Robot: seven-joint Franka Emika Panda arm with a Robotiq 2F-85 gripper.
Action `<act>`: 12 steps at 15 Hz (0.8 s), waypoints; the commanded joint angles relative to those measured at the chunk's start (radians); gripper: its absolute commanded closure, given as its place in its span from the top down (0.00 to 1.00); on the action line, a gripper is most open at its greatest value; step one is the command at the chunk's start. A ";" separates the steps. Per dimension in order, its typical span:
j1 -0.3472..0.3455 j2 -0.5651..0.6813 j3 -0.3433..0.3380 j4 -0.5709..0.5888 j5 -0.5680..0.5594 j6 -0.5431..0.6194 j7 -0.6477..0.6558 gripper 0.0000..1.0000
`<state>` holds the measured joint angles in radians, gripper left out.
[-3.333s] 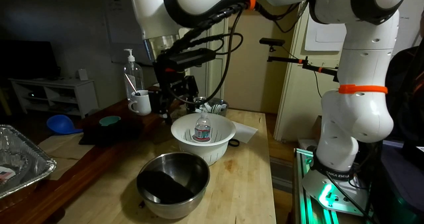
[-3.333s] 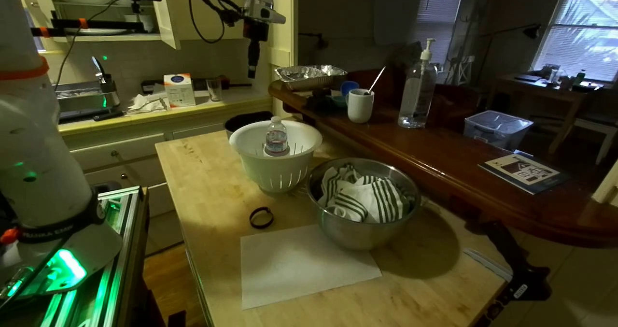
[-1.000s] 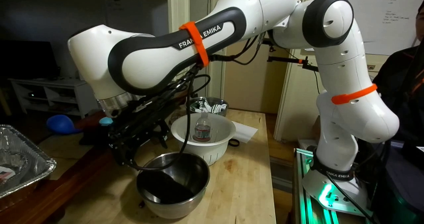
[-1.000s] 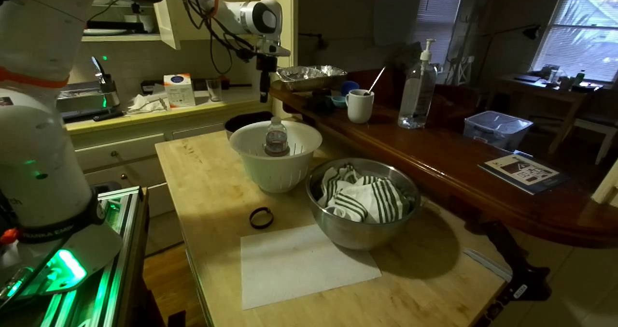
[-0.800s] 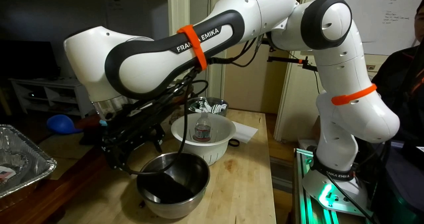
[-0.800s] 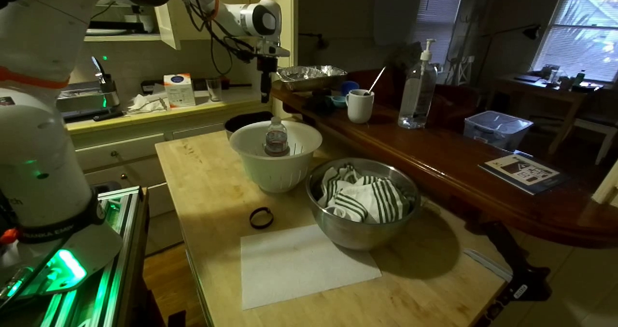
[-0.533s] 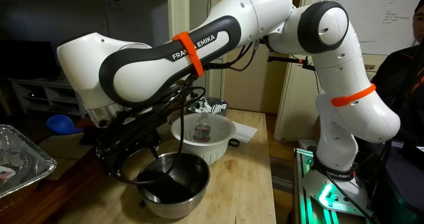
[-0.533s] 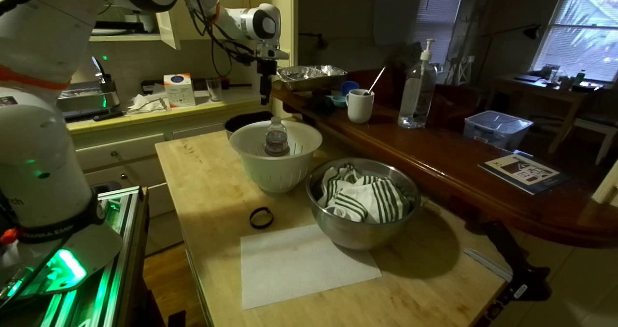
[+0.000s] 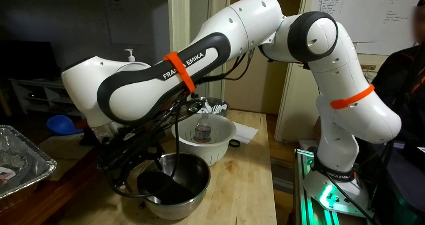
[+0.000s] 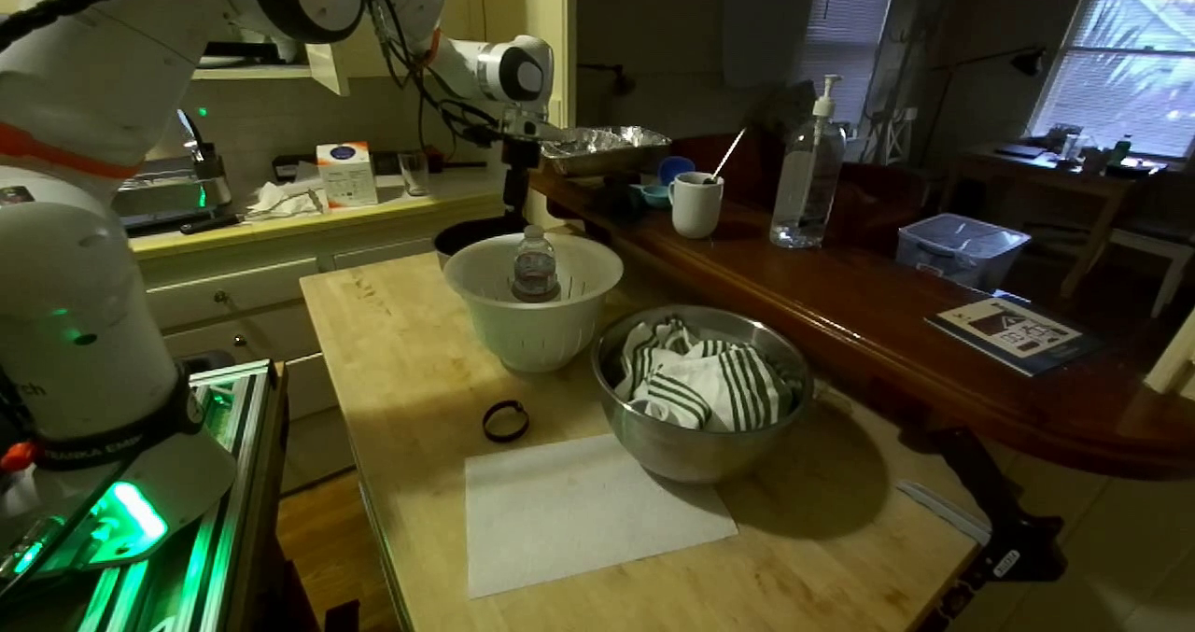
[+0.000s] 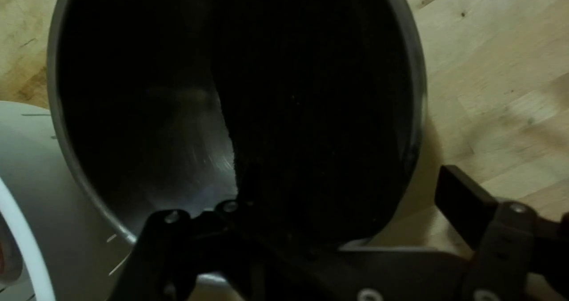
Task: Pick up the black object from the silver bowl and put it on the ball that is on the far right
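The black object (image 9: 176, 190) is a flat, soft-looking dark piece lying inside the silver bowl (image 9: 176, 211). In the wrist view the black object (image 11: 306, 105) covers much of the bowl's (image 11: 195, 127) inside. My gripper (image 9: 141, 175) is at the bowl's side, low near the rim. In the wrist view my gripper (image 11: 351, 190) is open: one dark finger overlaps the black object and is hard to make out, the other is outside the rim over the table. The gripper (image 10: 513, 207) also shows above the partly hidden bowl (image 10: 446, 242). No ball shows in any view.
A white slotted bowl (image 9: 202, 150) with a water bottle (image 9: 203, 132) stands close beside the silver bowl. Another steel bowl (image 10: 700, 455) holds striped towels (image 10: 719, 380). A raised wooden counter (image 10: 840, 305) runs alongside with a mug (image 10: 696, 207) and foil tray (image 9: 33, 171).
My gripper has moved from beside the white slotted bowl over to the silver bowl. In the last second it has come lower. The bowls and the black object have stayed put.
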<state>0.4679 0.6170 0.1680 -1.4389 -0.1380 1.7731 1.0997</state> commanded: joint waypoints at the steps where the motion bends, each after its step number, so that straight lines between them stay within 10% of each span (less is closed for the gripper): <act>1: 0.007 0.019 -0.011 0.020 0.038 -0.023 0.021 1.00; 12: 0.002 -0.068 -0.016 -0.070 0.077 -0.004 0.117 1.00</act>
<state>0.4679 0.6030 0.1586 -1.4486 -0.0838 1.7681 1.1747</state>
